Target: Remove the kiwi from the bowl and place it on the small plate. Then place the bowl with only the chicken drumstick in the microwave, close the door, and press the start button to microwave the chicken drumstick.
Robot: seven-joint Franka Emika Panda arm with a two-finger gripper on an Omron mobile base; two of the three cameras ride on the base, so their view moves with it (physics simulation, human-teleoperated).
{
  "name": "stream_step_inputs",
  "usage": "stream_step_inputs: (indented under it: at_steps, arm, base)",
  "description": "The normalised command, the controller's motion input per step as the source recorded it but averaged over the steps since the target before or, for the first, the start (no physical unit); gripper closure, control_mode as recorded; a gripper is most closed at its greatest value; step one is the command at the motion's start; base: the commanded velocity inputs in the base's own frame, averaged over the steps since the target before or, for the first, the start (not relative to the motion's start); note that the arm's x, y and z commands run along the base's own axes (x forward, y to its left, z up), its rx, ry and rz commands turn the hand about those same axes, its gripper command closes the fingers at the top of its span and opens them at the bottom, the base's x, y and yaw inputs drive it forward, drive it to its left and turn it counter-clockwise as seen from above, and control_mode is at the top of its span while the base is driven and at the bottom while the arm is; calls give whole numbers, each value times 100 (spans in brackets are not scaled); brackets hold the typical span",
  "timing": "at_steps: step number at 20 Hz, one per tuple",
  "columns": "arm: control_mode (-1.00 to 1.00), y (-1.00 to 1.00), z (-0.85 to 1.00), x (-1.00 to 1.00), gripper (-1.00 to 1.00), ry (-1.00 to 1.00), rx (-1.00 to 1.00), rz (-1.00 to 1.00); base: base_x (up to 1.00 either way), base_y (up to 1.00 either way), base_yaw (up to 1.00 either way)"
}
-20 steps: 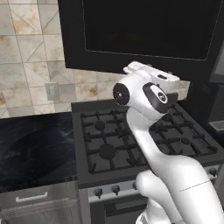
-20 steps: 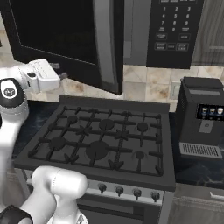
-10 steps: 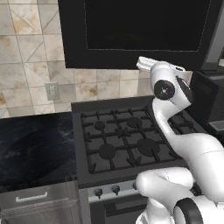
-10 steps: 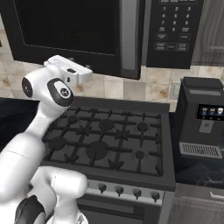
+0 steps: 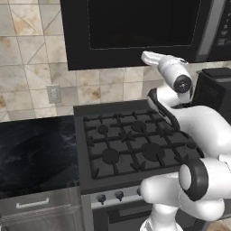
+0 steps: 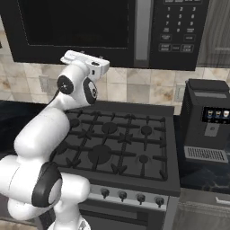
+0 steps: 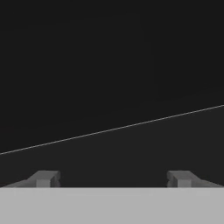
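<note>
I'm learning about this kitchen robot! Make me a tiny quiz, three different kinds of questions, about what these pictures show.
1. True or false: the door of the microwave is shut.
2. Multiple choice: what stands on the counter at the right of the stove? A) a toaster B) a black coffee machine C) a kettle
3. Fill in the blank: the fingers of the gripper stand wide ____, with nothing between them.

Key:
1. True. The door lies flat against the microwave's front.
2. B.
3. Apart. The hand view shows the two tips far from each other, facing a dark surface.
</note>
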Motion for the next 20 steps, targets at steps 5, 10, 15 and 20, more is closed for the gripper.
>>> stream_step_inputs:
  at_steps: [5, 10, 15, 20]
  arm:
    - [-100, 0, 52, 41, -100, 0, 0, 15]
    - [-100, -7, 55, 9, -100, 0, 0, 11]
    - [-100, -35, 62, -36, -100, -1, 0, 4]
    - [-100, -68, 49, -76, -100, 0, 1, 0]
  base:
    - [0, 0, 0]
    - [0, 0, 0]
    - [0, 0, 0]
    - [0, 0, 0]
